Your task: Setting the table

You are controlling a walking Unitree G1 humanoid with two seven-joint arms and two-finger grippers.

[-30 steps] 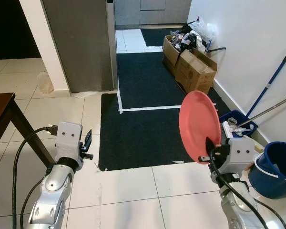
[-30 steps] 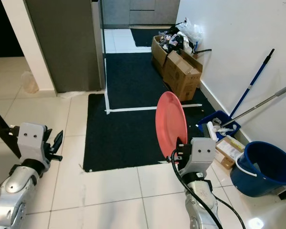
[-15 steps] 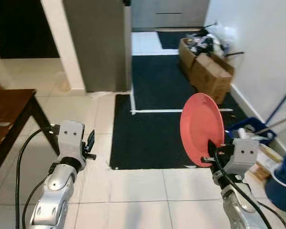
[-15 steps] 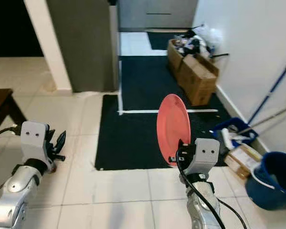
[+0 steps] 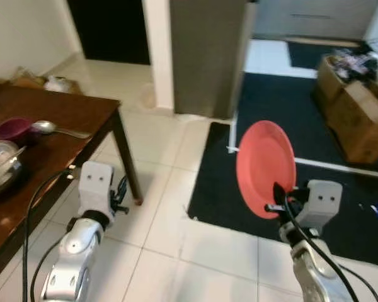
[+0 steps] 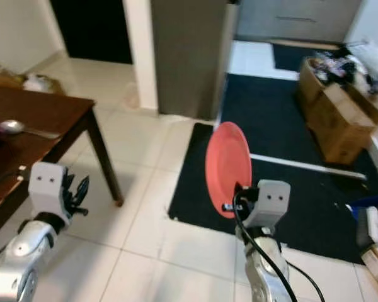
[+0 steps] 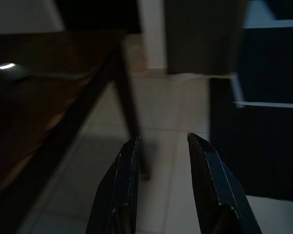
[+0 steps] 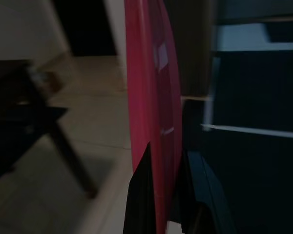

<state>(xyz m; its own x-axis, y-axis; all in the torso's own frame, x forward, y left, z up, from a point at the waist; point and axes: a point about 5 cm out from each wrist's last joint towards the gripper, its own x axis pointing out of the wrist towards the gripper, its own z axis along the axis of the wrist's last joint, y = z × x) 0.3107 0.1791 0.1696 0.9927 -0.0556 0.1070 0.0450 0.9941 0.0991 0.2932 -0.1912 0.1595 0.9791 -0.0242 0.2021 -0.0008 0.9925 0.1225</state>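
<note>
The right tool (image 5: 276,200) is clamped on the lower edge of a pink plate (image 5: 265,168), its two black fingers (image 8: 142,195) pinching the rim from either side. The plate stands upright on edge above the wrist, held in the air over the white floor tiles (image 5: 176,189) and the edge of a dark mat (image 5: 340,201).

The left tool (image 5: 121,192) holds nothing; its fingers (image 7: 122,190) stand a narrow gap apart. It hangs in front of the robot, near the leg (image 5: 127,165) of a dark wooden desk (image 5: 63,116), with tiles beneath it.

The desk runs along the robot's left side. On it lie a spoon (image 5: 53,129), a small purple bowl (image 5: 14,129) just beside the spoon, and a metal bowl (image 5: 0,167) at the near edge. The plate is well apart from the desk, off to the right of it.

Further off, a grey fridge (image 5: 208,56) stands past the desk corner, with a dark doorway (image 5: 107,28) to its left. Cardboard boxes (image 5: 356,110) sit on the mat at the far right, filled with blurred clutter.
</note>
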